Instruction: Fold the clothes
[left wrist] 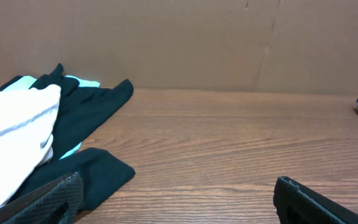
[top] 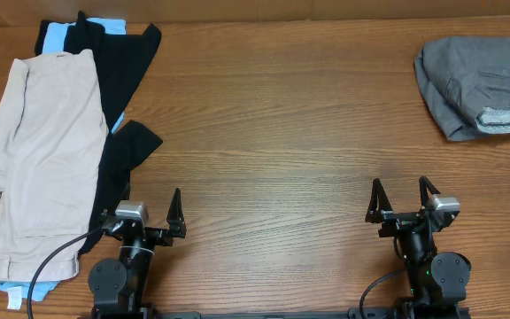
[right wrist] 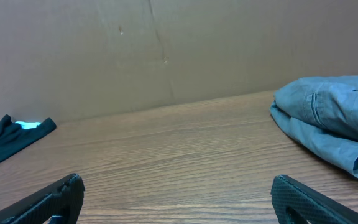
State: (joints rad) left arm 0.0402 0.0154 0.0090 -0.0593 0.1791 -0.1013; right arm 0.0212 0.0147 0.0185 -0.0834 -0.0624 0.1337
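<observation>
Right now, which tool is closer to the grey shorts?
Right. The right tool sits on the same side as the grey shorts, which lie farther back. The left tool is across the table, beside the beige shorts.

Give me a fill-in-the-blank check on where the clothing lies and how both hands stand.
1. The grey shorts lie at the far ____ corner of the table.
2. The beige shorts partly cover a light-blue cloth and a larger garment coloured ____.
3. The left hand and right hand hold nothing; each is wide ____.
Missing words: right; black; open.
</observation>
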